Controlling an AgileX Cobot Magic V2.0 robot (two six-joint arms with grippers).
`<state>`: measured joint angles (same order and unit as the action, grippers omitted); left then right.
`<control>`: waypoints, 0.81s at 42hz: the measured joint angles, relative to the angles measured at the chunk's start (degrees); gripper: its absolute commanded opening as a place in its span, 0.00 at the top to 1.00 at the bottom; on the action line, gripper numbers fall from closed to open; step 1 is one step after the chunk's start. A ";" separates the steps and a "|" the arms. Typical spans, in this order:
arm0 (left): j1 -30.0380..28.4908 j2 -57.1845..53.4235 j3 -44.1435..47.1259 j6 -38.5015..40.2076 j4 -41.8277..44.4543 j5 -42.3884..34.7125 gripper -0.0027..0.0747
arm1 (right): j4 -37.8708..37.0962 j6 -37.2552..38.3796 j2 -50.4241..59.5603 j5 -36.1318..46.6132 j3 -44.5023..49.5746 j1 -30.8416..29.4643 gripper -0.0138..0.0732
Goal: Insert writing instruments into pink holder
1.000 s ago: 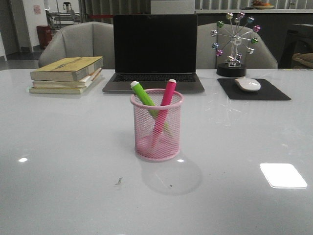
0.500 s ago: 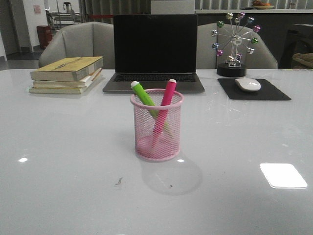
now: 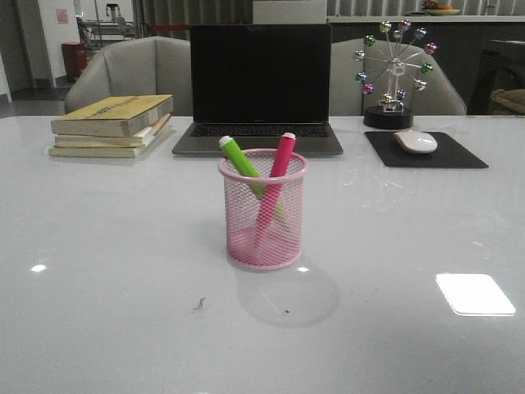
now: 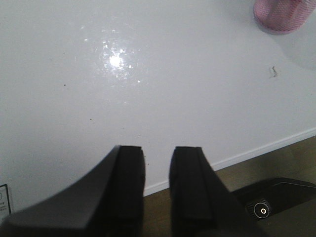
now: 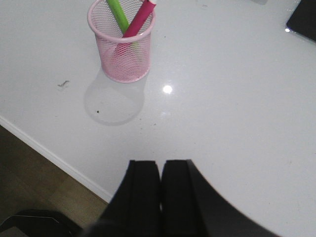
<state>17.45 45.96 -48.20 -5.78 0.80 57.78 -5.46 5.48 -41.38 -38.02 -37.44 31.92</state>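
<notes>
Markers (image 3: pixel 262 176) inside holder (image 3: pixel 262 238), well apart from left hand (image 4: pixel 157 182) parted, right hand (image 5: pixel 161 190) closed empty.

— What carries everything?
— A glossy white table (image 3: pixel 123 271). The pink mesh holder (image 3: pixel 262 209) stands at centre frame.
— And behind it?
— Stacked books (image 3: pixel 111 125) upper left, a laptop (image 3: pixel 260 86) top centre, a mouse pad (image 3: pixel 425 150) and a ferris-wheel ornament (image 3: pixel 392 74) upper right.

Each wrist view shows 2 matte black, blocky fingers with flat inner faces: the left gripper (image 4: pixel 157 185) and the right gripper (image 5: pixel 161 195). No markings show.
</notes>
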 measured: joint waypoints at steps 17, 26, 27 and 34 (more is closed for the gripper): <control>0.00 0.00 0.00 0.00 -0.80 -0.80 0.85 | 0.00 0.00 0.00 0.00 0.00 0.00 0.78; 0.00 -0.16 0.00 0.00 -0.80 -1.00 0.85 | 0.00 0.00 0.00 0.00 0.00 0.00 0.78; 0.00 -0.48 0.00 0.00 -0.80 -1.04 0.85 | 0.00 0.00 0.00 0.00 0.00 0.00 0.78; -0.27 -5.65 0.85 0.00 0.63 -3.29 0.85 | 0.00 0.00 0.00 0.00 0.00 0.00 0.78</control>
<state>17.18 40.32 -47.35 -5.78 1.42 54.49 -5.46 5.48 -41.38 -38.02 -37.44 31.92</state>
